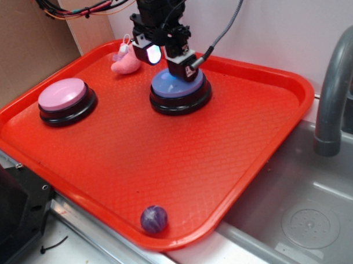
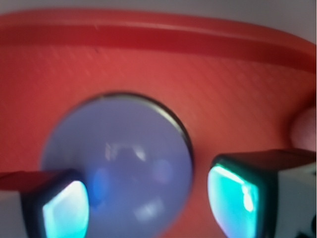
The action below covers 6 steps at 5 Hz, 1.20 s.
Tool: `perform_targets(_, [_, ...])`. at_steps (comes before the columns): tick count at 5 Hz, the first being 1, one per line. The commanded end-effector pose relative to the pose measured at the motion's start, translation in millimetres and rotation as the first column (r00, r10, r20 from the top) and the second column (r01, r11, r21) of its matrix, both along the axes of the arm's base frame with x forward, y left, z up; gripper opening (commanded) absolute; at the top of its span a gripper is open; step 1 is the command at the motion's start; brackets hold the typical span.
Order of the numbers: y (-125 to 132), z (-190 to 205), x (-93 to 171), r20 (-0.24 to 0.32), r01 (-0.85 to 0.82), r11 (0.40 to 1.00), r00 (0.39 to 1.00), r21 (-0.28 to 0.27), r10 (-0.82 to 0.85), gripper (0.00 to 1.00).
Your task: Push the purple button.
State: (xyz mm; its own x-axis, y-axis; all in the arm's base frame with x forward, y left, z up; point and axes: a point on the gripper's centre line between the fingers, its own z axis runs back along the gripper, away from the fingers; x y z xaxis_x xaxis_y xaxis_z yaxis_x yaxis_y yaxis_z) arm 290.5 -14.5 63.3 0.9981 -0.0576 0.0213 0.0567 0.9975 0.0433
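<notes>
The purple button (image 1: 176, 87) has a periwinkle dome on a black round base and sits on the red tray (image 1: 166, 161) toward its far middle. My gripper (image 1: 169, 58) hangs right over it, open, one fingertip down on or just above the dome's top. In the wrist view the dome (image 2: 124, 158) fills the centre, very close. One glowing teal finger pad (image 2: 64, 208) overlaps its left edge and the other pad (image 2: 233, 198) stands off its right side over the tray. Nothing is held.
A pink-topped button (image 1: 65, 98) sits at the tray's left. A small pink plush toy (image 1: 125, 61) lies at the far rim behind the gripper. A marbled purple ball (image 1: 153, 218) rests near the front rim. A grey sink (image 1: 307, 220) and faucet (image 1: 337, 86) are to the right.
</notes>
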Motion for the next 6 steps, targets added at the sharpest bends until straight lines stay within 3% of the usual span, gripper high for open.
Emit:
perform_targets(1, [-1, 55, -2, 0.149, 0.038, 0.999, 0.988, -0.025, -0.034, 1.0])
perform_targets(3, [-2, 73, -11, 0.203, 0.061, 0.998, 0.978, -0.036, -0.052, 1.0])
perform_targets(6, [-7, 92, -21, 0.217, 0.066, 0.997, 0.974, -0.028, -0.059, 1.0])
